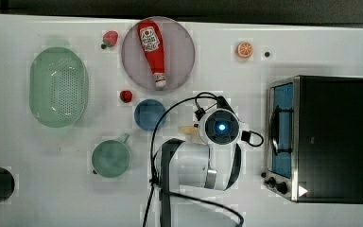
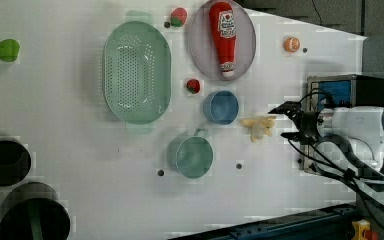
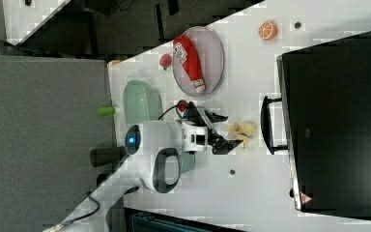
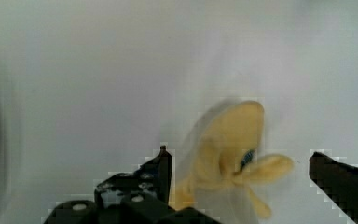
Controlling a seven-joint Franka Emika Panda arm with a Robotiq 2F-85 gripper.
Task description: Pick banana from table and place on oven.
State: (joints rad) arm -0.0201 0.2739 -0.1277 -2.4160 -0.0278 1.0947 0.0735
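Clearly the banana (image 4: 228, 149) lies on the white bench (image 1: 52, 189), between the blue bowl (image 1: 149, 114) and the oven (image 1: 331, 139), and near the bowl in the top view. The hand (image 4: 240, 172) is over it with its two fingers apart, one on each side of the fruit, and they do not clamp it yet. I judge the banana to be a light toy, probably of smooth plastic, so it may slip or turn if it is pinched on a thin lobe. Its peel parts spread out and look weak for holding. The thick middle body, where the lobes join, seems the best place to close the fingers, with gentle force.
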